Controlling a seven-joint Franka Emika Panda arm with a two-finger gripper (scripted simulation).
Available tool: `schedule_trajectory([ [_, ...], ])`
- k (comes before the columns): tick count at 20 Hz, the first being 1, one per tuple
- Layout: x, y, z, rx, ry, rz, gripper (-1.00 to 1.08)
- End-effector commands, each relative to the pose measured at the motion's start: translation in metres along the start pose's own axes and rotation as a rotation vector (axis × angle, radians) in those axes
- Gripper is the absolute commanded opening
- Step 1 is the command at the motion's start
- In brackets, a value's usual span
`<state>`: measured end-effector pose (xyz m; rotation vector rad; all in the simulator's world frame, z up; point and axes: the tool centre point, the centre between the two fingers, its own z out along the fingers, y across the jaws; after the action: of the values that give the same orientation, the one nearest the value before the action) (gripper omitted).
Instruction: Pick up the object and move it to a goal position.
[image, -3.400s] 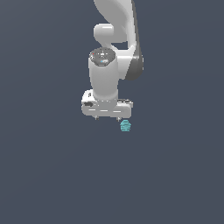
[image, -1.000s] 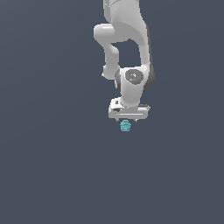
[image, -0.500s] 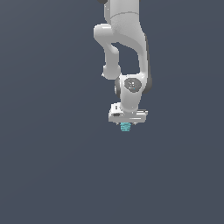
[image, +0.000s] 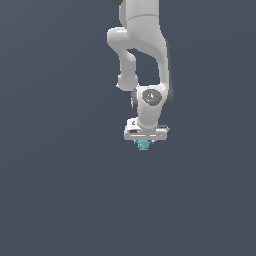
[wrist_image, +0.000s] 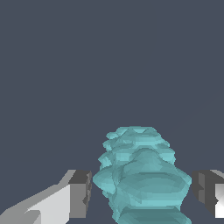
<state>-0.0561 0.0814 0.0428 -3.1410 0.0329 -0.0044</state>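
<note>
The object (image: 144, 145) is a tiny teal-cyan ridged lump on the flat grey ground. In the exterior view my white gripper (image: 145, 141) points straight down and sits right over it, so only the lump's lower part shows. In the wrist view the object (wrist_image: 142, 175) fills the space between my two fingers (wrist_image: 78, 194). The fingers rest against it on either side, so the gripper is closed on it.
The flat dark grey ground (image: 60, 190) surrounds the arm on all sides. No other objects or edges show. My white arm (image: 145, 55) rises above the gripper toward the top of the exterior view.
My gripper has come down over the object, from just above it to straddling it. The object has not moved.
</note>
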Motion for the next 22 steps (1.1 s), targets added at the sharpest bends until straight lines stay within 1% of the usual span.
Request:
schedule_trajectory([
  [1,-0.001,0.0,0.002,0.0,-0.003,0.0,-1.0],
  [7,-0.002,0.003,-0.005,0.0,0.0,0.0,-1.0],
  [12,-0.009,0.012,-0.019,0.0,0.0,0.0,-1.0],
  [17,-0.02,0.027,-0.044,0.0,-0.001,0.0,-1.0],
  [22,-0.036,0.048,-0.078,0.0,-0.001,0.0,-1.0],
])
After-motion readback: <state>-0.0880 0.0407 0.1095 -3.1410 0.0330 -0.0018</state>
